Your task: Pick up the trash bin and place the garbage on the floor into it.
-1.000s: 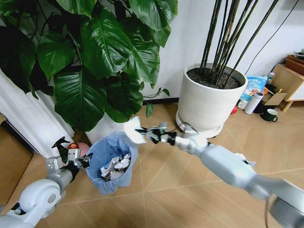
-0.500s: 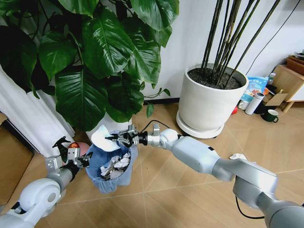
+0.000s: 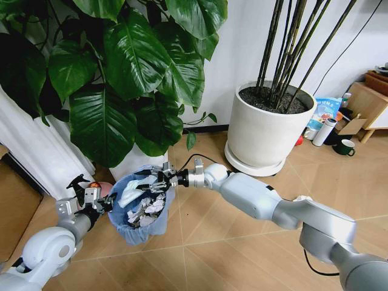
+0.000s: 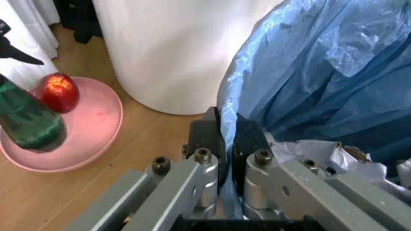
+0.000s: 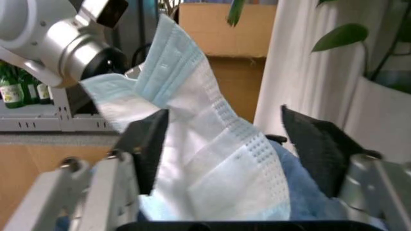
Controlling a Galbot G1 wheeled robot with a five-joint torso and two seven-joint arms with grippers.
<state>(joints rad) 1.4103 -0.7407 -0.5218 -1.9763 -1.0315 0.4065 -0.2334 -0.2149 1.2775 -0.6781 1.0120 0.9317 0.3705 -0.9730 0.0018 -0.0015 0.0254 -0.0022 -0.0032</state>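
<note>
Underfoot, herringbone wood floor [image 3: 242,242] runs to a white wall. Left gripper [image 4: 224,139], at 8 o'clock in the head view, is clamped on the blue-lined rim of one trash bin [image 3: 140,209], which holds crumpled white paper wads [image 3: 145,212]. Right gripper [image 3: 153,182] reaches over the bin mouth, jaws spread wide, one pale blue face mask [image 5: 192,149] lying between them. Two white plant pots [image 3: 267,130] stand behind, at 12 and 2 o'clock.

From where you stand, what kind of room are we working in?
Likely a lived-in home or office corner: herringbone wooden floor, two big potted plants in white pots, and a low wooden shelf with a mug and bottles beside it on the floor.
</note>
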